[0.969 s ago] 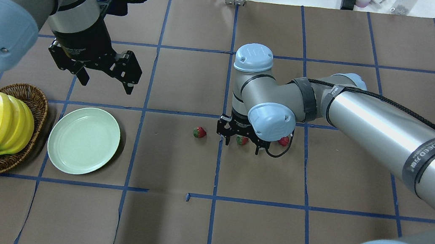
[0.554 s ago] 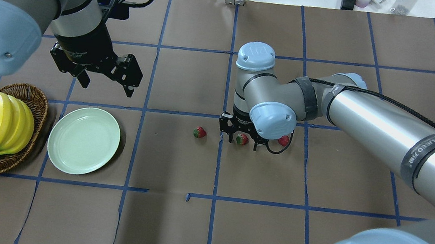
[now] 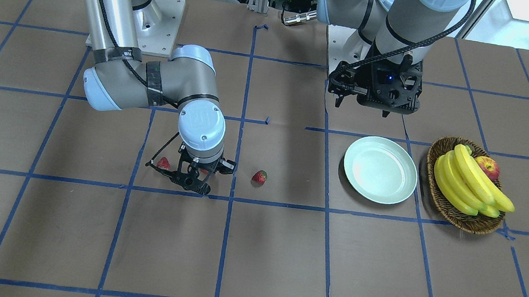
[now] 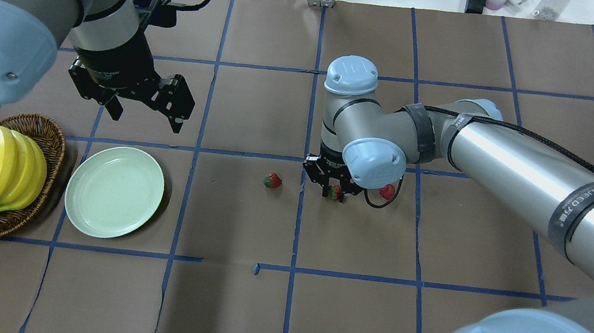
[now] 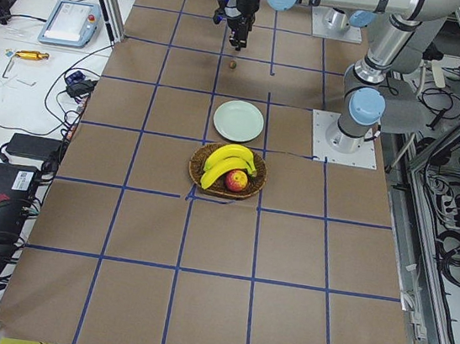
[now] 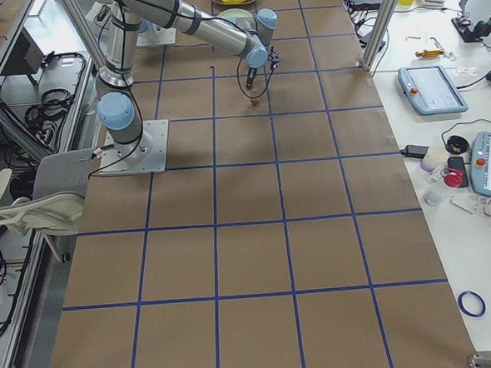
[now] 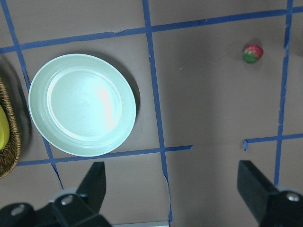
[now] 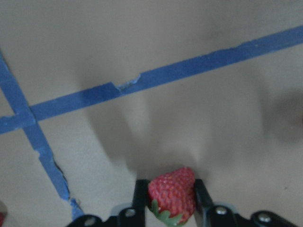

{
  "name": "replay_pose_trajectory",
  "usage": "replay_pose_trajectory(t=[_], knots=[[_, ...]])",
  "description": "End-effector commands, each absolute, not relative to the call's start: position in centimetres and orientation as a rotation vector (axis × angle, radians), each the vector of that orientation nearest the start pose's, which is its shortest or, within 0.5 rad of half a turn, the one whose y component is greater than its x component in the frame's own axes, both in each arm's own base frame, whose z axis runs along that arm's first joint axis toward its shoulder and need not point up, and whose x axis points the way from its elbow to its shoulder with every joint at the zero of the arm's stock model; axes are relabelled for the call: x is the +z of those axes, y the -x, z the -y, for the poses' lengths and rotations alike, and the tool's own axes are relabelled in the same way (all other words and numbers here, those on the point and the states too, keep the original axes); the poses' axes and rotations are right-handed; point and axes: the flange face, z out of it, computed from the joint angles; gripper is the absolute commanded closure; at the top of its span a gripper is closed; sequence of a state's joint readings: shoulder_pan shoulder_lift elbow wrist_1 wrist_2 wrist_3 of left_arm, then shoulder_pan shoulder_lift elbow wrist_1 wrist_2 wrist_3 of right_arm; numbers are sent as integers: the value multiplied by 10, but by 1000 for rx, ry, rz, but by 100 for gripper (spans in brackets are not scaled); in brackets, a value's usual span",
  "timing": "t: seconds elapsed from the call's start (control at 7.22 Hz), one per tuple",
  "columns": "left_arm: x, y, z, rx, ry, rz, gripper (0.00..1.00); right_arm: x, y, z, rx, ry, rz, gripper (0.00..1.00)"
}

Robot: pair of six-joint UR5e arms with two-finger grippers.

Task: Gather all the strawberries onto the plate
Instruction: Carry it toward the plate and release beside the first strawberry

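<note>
near the middle of the table, just beside a blue tape line, your right gripper stands low with its two fingers pressed against either side of the middle strawberry, so it is clamped on that fruit. whether the fruit has left the paper yet, you cannot tell from these views. i judge that you are in the grasp step of the first strawberry: the plate lies bare, well apart toward the robot's left, beside the basket of bananas and an apple. the strawberry nearest the plate lies on the paper between the clamped one and the plate. the third strawberry lies just beside the right wrist, on the side away from the plate, close to a looping black cable. your left gripper hangs above the table near the plate with its fingers wide apart and nothing between them. the next move, as i see it, calls for a straight lift high enough to pass over the loose strawberry in the path. then comes a long carry toward the plate and a low release over its middle, so the round fruit does not roll over the rim. mind the left arm as you reach across; it sits close to the drop zone.
</note>
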State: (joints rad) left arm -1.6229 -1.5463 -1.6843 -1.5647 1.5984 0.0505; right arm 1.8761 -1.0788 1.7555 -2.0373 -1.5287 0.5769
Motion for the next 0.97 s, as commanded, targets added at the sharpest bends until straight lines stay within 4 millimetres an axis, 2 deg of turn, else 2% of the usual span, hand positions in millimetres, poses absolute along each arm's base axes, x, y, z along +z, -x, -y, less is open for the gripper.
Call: replay_pose_trajectory(t=[0.0,0.14,0.28,0.42,0.55,0.69,0.83], knots=[[445,155,464,129,-162,-3107,0,185,-306,521,291,-445,-3153,100],[447,155,465,122,-164,-3106,0,201,-308,530,245,-438,-3151,100],[451,155,465,108,-166,-3108,0,237,-312,542,139,-463,-3128,100],[451,155,466,108,-166,-3111,0,272,-314,549,108,-461,-3120,100],[455,151,465,94,-157,-3118,0,295,-325,553,89,-431,-3111,100],[461,144,466,77,-142,-3111,0,296,-342,546,80,-357,-3118,100],[467,132,470,59,-116,-3109,0,297,-370,533,58,-223,-3124,100]])
